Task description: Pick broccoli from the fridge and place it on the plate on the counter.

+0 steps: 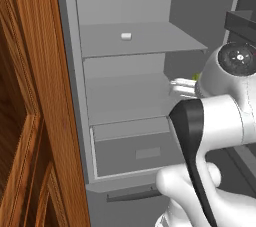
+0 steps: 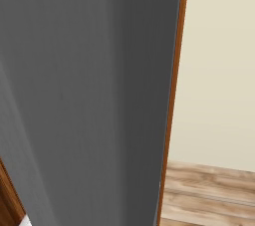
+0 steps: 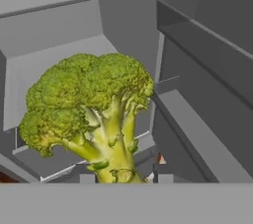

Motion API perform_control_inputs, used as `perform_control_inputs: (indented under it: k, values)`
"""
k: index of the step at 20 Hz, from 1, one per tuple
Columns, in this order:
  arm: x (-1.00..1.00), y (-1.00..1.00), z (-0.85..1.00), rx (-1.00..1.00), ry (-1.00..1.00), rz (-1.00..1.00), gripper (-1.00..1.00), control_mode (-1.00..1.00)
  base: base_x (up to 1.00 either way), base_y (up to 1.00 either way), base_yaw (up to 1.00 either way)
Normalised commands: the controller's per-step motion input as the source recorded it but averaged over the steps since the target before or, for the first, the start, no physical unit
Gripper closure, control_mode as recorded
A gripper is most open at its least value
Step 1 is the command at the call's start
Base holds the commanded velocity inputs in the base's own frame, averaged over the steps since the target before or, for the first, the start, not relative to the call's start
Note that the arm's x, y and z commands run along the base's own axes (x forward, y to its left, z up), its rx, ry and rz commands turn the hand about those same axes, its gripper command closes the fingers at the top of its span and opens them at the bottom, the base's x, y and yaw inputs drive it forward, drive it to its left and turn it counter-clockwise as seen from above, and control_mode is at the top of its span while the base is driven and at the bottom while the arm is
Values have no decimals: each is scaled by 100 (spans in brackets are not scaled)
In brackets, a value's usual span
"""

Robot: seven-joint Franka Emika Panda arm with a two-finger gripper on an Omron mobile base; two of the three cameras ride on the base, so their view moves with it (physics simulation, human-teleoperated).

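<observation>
Gripper (image 3: 121, 178) at bottom centre of hand view, fingertips barely visible beside broccoli (image 3: 94, 114) stalk; true pinch cannot be confirmed. Floret fills frame centre, stalk pointing down toward fingers, apparently so jaws meet narrow stem rather than wide crown. Fridge (image 1: 130, 46) interior behind: grey shelves, drawer at lower centre of left base view. Small white block (image 1: 126, 36) on upper shelf, well apart.

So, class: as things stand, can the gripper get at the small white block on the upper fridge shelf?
Probably not yet: the gripper seems to be closing around the broccoli, so its jaws are occupied, though the white block lies unobstructed.
</observation>
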Motion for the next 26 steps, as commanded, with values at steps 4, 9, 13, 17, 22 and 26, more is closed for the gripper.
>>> perform_control_inputs:
  k: [4, 9, 13, 17, 22, 26]
  values:
    - [-21, 0, -38, 0, 0, 1, 100, -100, 0, 0, 0]
    - [11, 0, -51, -1, 0, 6, 100, -100, 0, 0, 0]
    - [9, 0, -31, 0, -3, 8, 100, -100, 0, 0, 0]
    - [0, 0, -14, 0, -10, 9, 100, -100, 0, 0, 0]
    - [0, 0, -1, 0, -16, 6, 100, -100, 0, 0, 0]
    - [0, 0, 0, 0, -3, 0, 100, -100, 0, 0, 0]
